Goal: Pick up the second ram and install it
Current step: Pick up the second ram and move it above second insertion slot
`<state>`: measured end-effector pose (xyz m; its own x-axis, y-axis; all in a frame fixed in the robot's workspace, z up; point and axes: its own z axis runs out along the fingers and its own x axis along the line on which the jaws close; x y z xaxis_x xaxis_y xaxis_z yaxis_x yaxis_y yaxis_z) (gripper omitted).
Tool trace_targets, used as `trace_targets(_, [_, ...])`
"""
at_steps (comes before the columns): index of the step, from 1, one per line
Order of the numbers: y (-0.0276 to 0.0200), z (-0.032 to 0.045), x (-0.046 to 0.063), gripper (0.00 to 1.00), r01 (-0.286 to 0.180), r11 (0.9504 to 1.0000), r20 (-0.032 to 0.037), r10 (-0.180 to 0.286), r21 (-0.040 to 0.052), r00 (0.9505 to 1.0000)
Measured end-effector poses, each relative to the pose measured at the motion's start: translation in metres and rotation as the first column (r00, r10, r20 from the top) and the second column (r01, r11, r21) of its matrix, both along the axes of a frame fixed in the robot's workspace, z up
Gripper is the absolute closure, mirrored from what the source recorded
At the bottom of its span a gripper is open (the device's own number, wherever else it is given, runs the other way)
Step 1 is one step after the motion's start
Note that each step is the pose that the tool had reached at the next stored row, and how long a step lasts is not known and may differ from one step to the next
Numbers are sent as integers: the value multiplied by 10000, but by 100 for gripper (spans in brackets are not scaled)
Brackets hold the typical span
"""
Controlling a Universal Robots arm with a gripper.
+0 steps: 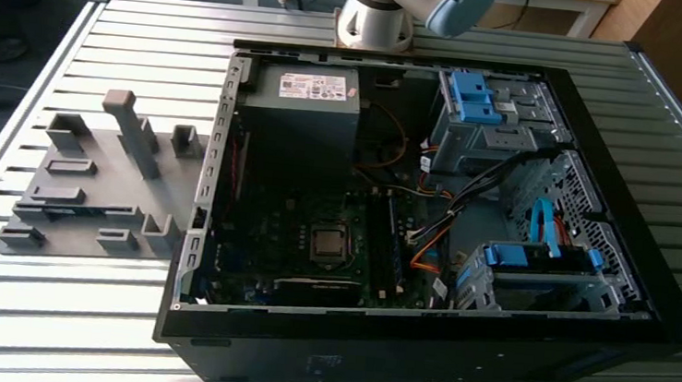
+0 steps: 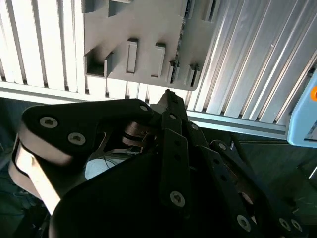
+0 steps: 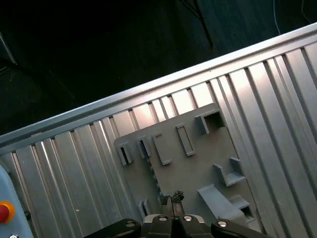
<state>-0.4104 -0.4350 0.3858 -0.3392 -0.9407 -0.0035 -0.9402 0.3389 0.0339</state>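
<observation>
Starting at the exterior view's left, the slatted metal table point(image 1: 95, 318) carries a grey holder plate point(image 1: 95, 179) with raised blocks and narrow slots, the sort of rack that keeps small parts upright so they can be taken from above. In the first wrist view the gripper point(image 3: 171, 198) hangs over that plate, its tips pointing down at it. From where I stand its fingers point(image 2: 174, 134) look pressed together with nothing between them.

Just beside the tips, a thin dark strip with a toothed edge stands in the plate. I take that to be the second ram point(image 3: 155, 182), sitting in its slot and not yet lifted. Standing it on its long edge makes sense: the flat faces are free for a pinch, and it is already turned the way it must go into a socket.

Moving right, the open computer case point(image 1: 211, 189) lies on its side just beside the plate, so the motherboard point(image 1: 299, 243) faces up and can be reached straight down. I cannot make out from here which memory slots are filled. Further towards the exterior view's right sit the blue-trimmed drive cages point(image 1: 531, 282) and a tangle of cables point(image 1: 437, 225), well apart from the holder. As I judge it, the pick has not begun
</observation>
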Motion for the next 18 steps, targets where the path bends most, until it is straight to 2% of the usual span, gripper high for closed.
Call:
trace_targets(5, [0,-8,0,89,-740,9973,0,740,0,9973])
trace_targets(9, [0,-14,0,89,-1332,9911,1,1332,0,9911])
trace_targets(12, [0,-19,0,89,-1750,9846,0,1750,0,9846])
trace_targets(18, [0,-31,0,89,-2557,9667,4,2557,-1,9667])
